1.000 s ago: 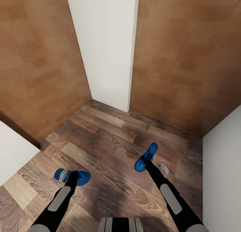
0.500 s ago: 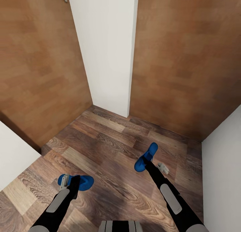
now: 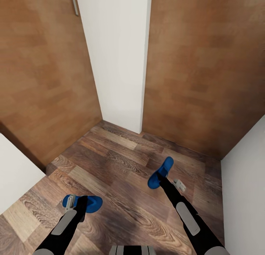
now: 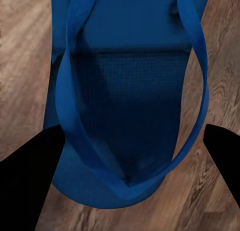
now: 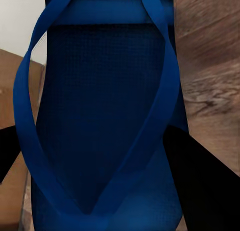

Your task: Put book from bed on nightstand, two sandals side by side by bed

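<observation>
No readable text in any view.
The blue sandals, wooden doors, white walls and plank floor carry no lettering.

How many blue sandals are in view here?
2. One sandal is at the left gripper over the floor; the other sandal is at the right gripper.

Both arms: slim black links with long grey panels on top. Left arm (image 3: 62, 229), right arm (image 3: 187, 214). Light-grey bracket at each wrist. Black fingers (image 4: 25, 176).
</observation>
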`<state>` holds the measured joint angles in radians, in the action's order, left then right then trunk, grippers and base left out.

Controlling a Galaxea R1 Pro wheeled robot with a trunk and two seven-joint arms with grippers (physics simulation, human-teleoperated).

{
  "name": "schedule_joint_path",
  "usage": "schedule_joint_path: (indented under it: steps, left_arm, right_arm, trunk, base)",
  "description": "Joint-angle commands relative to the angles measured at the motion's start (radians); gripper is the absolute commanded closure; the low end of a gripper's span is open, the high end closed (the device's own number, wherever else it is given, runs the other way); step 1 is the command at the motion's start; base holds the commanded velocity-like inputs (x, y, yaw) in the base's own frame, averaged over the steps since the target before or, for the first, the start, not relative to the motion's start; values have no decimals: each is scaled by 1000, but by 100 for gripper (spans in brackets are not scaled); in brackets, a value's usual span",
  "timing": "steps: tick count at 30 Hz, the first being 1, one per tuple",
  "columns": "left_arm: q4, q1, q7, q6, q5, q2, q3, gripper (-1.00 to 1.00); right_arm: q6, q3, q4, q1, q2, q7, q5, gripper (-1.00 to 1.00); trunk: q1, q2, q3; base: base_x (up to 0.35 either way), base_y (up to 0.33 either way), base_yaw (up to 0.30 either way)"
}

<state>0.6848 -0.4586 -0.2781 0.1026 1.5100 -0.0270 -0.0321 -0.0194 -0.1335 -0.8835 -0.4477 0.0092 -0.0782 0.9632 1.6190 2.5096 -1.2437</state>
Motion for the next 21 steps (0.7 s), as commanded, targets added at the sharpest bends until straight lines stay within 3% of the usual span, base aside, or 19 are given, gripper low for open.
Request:
schedule_joint_path:
  steps: [1, 8, 9, 10, 12, 17, 21]
  left_arm:
    - [-3, 0, -5, 6, 9, 0, -3, 100]
    - [-11, 0, -9, 9, 10, 2, 0, 100]
    - [-11, 0, -10, 9, 21, 1, 21, 100]
    - [-11, 1, -9, 9, 51, 2, 60, 100]
    - [-14, 1, -6, 10, 95, 2, 102, 100]
    - [-56, 2, -7, -3, 135, -2, 133, 100]
    - [-69, 3, -9, -88, 179, -32, 165, 100]
  right_arm:
    - [-3, 0, 0, 0, 0, -2, 11, 100]
    - [-7, 0, 0, 0, 0, -2, 11, 100]
    - [-7, 0, 0, 0, 0, -2, 11, 100]
    - [-7, 0, 0, 0, 0, -2, 11, 100]
    - [-8, 0, 0, 0, 0, -2, 11, 100]
    - [-7, 0, 0, 0, 0, -2, 11, 100]
    - [-8, 0, 0, 0, 0, -2, 11, 100]
  trunk:
    - [-1, 0, 3]
    - [-4, -2, 30]
    - [-4, -2, 34]
    - [-5, -2, 38]
    - [-6, -3, 46]
    - [-8, -4, 65]
    - [-10, -5, 81]
  base:
    - [0, 0, 0]
    - [0, 0, 0]
    - [0, 0, 0]
    - [0, 0, 0]
    - [0, 0, 0]
    - [0, 0, 0]
    - [0, 0, 0]
